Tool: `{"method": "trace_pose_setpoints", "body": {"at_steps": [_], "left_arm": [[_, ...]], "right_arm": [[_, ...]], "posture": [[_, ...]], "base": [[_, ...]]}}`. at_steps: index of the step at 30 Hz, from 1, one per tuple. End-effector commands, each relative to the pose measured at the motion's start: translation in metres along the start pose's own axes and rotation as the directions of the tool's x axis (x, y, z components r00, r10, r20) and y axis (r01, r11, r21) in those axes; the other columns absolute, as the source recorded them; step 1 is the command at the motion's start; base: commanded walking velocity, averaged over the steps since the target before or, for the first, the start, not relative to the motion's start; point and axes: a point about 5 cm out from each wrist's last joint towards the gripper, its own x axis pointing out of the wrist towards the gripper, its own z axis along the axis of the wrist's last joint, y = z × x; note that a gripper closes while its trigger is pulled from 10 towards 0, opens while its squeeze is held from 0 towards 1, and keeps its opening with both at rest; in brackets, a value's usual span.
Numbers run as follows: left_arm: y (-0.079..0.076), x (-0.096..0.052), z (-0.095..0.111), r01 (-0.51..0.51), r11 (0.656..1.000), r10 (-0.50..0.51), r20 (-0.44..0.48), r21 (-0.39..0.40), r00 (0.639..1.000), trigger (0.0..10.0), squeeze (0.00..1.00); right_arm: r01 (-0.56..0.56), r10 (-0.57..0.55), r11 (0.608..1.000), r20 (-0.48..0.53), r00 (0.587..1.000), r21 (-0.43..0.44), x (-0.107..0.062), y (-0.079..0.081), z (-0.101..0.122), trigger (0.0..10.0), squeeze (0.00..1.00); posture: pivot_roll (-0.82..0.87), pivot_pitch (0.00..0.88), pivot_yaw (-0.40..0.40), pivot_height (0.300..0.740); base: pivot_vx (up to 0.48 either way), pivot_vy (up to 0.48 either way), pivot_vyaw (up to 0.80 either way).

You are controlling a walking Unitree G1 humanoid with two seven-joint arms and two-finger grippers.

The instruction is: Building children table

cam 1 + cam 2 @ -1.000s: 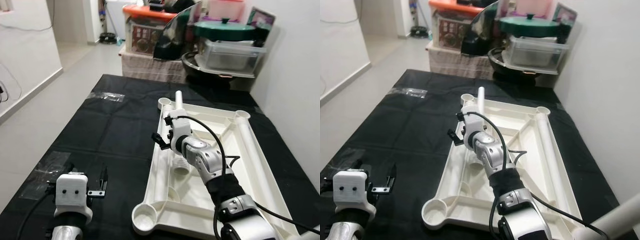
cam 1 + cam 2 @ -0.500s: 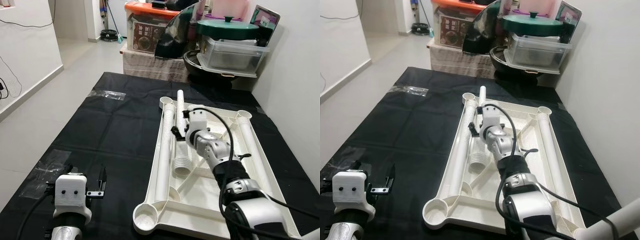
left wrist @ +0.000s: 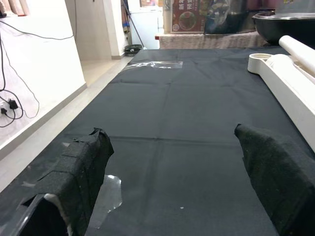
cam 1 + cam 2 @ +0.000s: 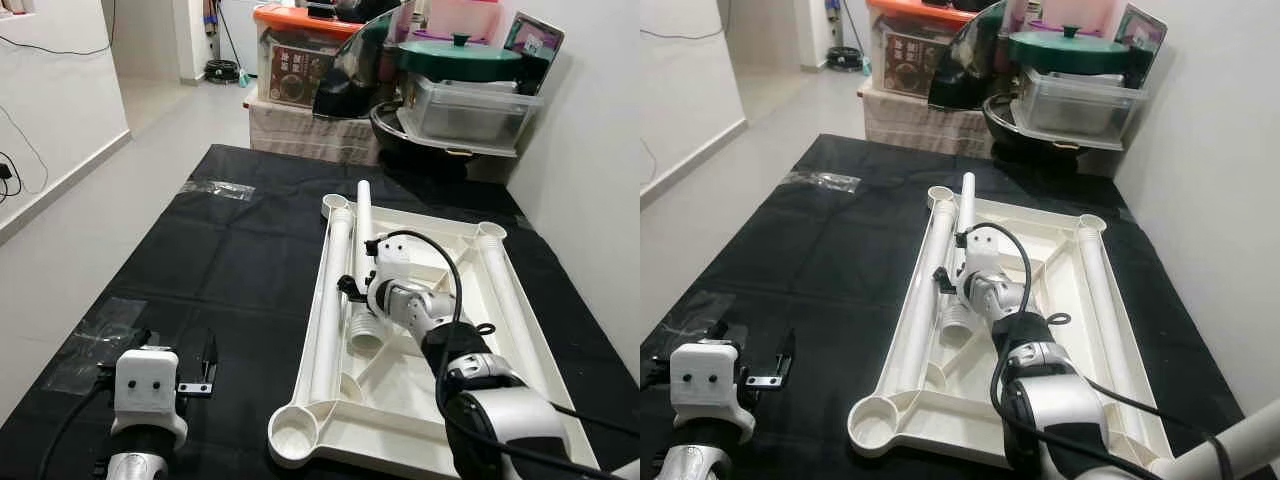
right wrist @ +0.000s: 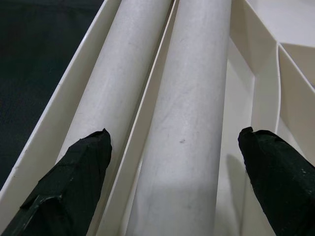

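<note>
Black cloth (image 4: 230,270) covers a work table, probably to protect the white parts. Nearest, on the left, the left gripper (image 3: 172,162) hovers idle over it, jaws released and holding nothing. Further, the table top (image 4: 300,430) lies upside down on the cloth so its corner sockets face up for the legs. The right gripper (image 5: 172,147) is lowered over a loose leg tube (image 5: 192,108) inside it, jaws spread on both sides, apparently ready to grasp it. Storage boxes (image 4: 470,95) stand far behind.

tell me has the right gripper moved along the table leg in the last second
No. The right gripper has moved sideways and down over the table leg, not along it.
</note>
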Motion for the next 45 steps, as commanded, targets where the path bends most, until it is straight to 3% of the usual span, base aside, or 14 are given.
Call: {"method": "trace_pose_setpoints", "body": {"at_steps": [1,7,11,22,28,29,30,31,36,39,40,44,45], "left_arm": [[-0.003,0.0,-0.003,-0.001,1.0,0.001,-0.016,-0.005,1.0,10.0,0.0],[-0.004,0.0,-0.004,0.001,1.0,-0.001,-0.017,-0.012,1.0,10.0,0.0],[-0.004,0.0,-0.004,0.001,1.0,-0.002,-0.018,-0.013,1.0,10.0,0.0],[-0.006,-0.002,-0.005,0.003,1.0,-0.004,-0.028,-0.017,1.0,10.0,0.0],[-0.007,-0.002,-0.006,0.01,1.0,-0.011,-0.036,-0.017,0.999,10.0,0.0],[-0.007,-0.002,-0.006,0.011,1.0,-0.011,-0.038,-0.016,0.999,10.0,0.0],[-0.007,-0.002,-0.006,0.011,1.0,-0.011,-0.039,-0.016,0.999,10.0,0.0],[-0.007,-0.002,-0.006,0.01,1.0,-0.011,-0.04,-0.016,0.999,10.0,0.0],[-0.007,-0.003,-0.006,0.01,1.0,-0.01,-0.042,-0.015,0.999,10.0,0.0],[-0.006,-0.003,-0.007,0.01,1.0,-0.01,-0.046,-0.013,0.999,10.0,0.0],[-0.006,-0.002,-0.007,0.012,1.0,-0.013,-0.048,-0.011,0.999,10.0,0.0],[-0.006,-0.002,-0.008,0.015,1.0,-0.016,-0.05,-0.01,0.999,10.0,0.0],[-0.006,-0.001,-0.008,0.017,1.0,-0.018,-0.05,-0.007,0.999,10.0,0.0]], "right_arm": [[0.027,-0.026,0.999,-0.028,0.999,0.033,0.001,-0.01,-0.005,10.0,0.0],[-0.141,0.151,0.981,-0.068,0.986,0.13,0.001,0.006,-0.005,10.0,0.0],[-0.229,0.236,0.969,-0.068,0.969,0.097,0.0,0.017,0.0,10.0,0.0],[-0.303,0.305,0.952,-0.106,0.946,0.042,0.001,0.033,-0.006,10.0,0.0],[-0.311,0.329,0.941,-0.155,0.931,0.133,0.002,0.031,-0.024,10.0,0.0],[-0.314,0.337,0.937,-0.152,0.929,0.157,0.003,0.03,-0.027,5.6,0.0],[-0.306,0.329,0.939,-0.154,0.932,0.158,0.004,0.029,-0.03,2.5,0.0],[-0.291,0.314,0.944,-0.153,0.937,0.155,0.004,0.026,-0.033,0.0,0.0],[-0.271,0.295,0.949,-0.148,0.944,0.162,0.005,0.022,-0.037,0.0,0.0],[-0.335,0.36,0.917,-0.087,0.929,0.217,0.004,0.028,-0.028,0.0,0.0],[-0.387,0.409,0.888,-0.041,0.912,0.248,0.003,0.033,-0.021,0.0,0.0],[-0.435,0.452,0.865,-0.014,0.892,0.25,0.001,0.036,-0.015,0.0,0.0],[-0.498,0.513,0.833,0.003,0.858,0.242,-0.001,0.041,-0.01,0.0,0.0]], "posture": [[0.11,0.0,-0.154,0.74],[0.11,0.0,-0.158,0.74],[0.11,0.0,-0.162,0.74],[0.12,0.0,-0.166,0.74],[0.12,0.0,-0.167,0.74],[0.12,0.0,-0.168,0.74],[0.12,0.0,-0.169,0.74],[0.12,0.0,-0.169,0.74],[0.13,0.0,-0.171,0.74],[0.13,0.0,-0.167,0.74],[0.12,0.0,-0.164,0.74],[0.12,0.0,-0.162,0.74],[0.12,0.0,-0.16,0.74]], "base": [[0.0,0.0,0.0],[0.0,0.0,0.0],[0.0,0.0,0.0],[0.0,0.0,0.0],[0.0,0.0,0.0],[0.0,0.0,0.0],[0.0,0.0,0.0],[0.0,0.0,0.0],[0.0,0.0,0.0],[0.0,0.0,0.0],[0.0,0.0,0.0],[0.0,0.0,0.0],[0.0,0.0,0.0]]}}
